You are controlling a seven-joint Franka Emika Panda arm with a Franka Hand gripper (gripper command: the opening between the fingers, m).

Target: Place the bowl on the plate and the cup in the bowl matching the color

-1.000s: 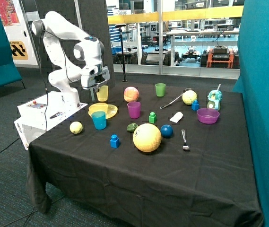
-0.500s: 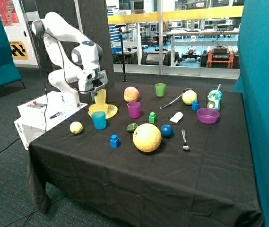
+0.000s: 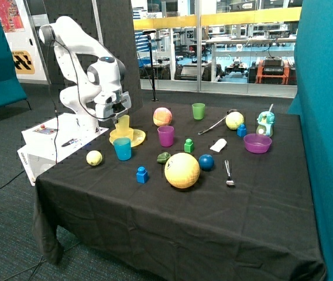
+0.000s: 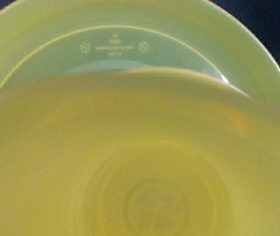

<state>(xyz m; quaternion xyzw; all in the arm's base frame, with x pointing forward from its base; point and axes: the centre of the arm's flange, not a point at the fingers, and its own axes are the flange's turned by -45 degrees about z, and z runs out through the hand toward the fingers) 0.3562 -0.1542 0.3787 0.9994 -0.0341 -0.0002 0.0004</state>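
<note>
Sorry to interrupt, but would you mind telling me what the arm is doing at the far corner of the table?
The Franka arm's hand is at the small pale-yellow translucent plastic cup, with the cup over the shallow yellow plastic bowl. That bowl already sits on the flat yellow plastic plate. The wrist view looks straight down into the cup with the bowl just beneath. Whether the cup rests in the bowl yet cannot be told.

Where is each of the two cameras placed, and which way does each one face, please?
Outside view: stands off a table corner, looking across it at the arm, whose gripper holds the yellow cup low over the yellow bowl; the whole arm shows.
Wrist view: on the wrist, looking down into the cup with the bowl beneath; no part of the robot shows.
Shared: cup and bowl.
</note>
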